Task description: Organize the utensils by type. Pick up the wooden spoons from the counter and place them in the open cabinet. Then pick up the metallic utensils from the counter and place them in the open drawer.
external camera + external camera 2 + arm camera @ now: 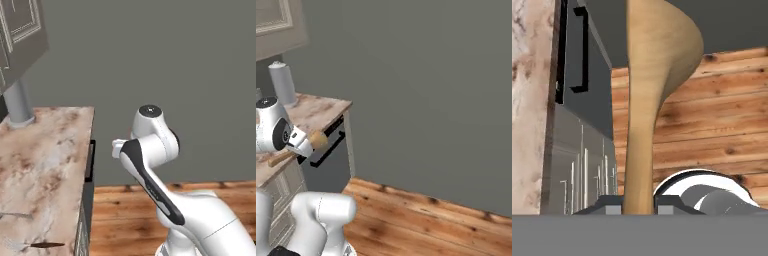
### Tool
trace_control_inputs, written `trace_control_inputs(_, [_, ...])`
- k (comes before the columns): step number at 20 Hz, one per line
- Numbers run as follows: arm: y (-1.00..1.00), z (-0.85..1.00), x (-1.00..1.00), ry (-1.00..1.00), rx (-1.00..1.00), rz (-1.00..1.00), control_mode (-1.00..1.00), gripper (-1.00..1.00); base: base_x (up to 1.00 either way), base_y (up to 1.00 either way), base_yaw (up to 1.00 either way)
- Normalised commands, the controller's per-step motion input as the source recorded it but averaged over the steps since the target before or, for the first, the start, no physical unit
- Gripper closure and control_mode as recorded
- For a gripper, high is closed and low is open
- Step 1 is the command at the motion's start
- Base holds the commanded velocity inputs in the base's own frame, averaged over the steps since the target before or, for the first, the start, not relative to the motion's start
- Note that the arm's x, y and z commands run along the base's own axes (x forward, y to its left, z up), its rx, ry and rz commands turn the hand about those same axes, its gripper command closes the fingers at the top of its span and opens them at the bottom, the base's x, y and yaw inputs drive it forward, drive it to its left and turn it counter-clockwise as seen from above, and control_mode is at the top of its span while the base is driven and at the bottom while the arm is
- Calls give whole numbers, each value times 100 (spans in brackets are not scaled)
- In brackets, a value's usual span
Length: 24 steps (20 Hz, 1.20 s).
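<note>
- gripper [638, 202]: jaws narrowed on the handle of the large wooden spoon [654, 70], one dark tip on each side (a real pinch, nothing loose visible)
- spoon runs straight out from between the tips, round bowl farthest from the hand; held partway up the handle, probably so the bowl end can lead into the cabinet
- right base view: the same spoon [317, 139] sticks out sideways from the hand, tan bowl beyond the counter's end, over the dark appliance front [331, 150], lifted clear of the stone
- counter [45, 155]: two slim utensils near its front edge, a dark one [47, 244] and a thinner greyish one [15, 215] (too small to name further); judged the metal pair, left for the drawer step
- far: panelled cabinet door [22, 30] up left above the counter, grey cylinder [19, 105] beneath it; shelf hidden here
- wooden floor [712, 115] lies past the spoon in the hand view, so the hand points away from the counter (spoon not yet placed)
</note>
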Motion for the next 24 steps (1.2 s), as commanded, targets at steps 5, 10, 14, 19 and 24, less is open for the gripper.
trace_control_inputs(5, [0, 0, 0, 0, 0, 0, 100, 100, 0, -9, -51])
trace_control_inputs(10, [0, 0, 0, 0, 0, 0, 100, 100, 7, -19, -16])
trace_control_inputs(14, [0, 0, 0, 0, 0, 0, 100, 100, 24, -53, -22])
trace_control_inputs(19, [0, 0, 0, 0, 0, 0, 100, 100, 8, -26, -84])
trace_control_inputs(24, [0, 0, 0, 0, 0, 0, 100, 100, 7, -18, -89])
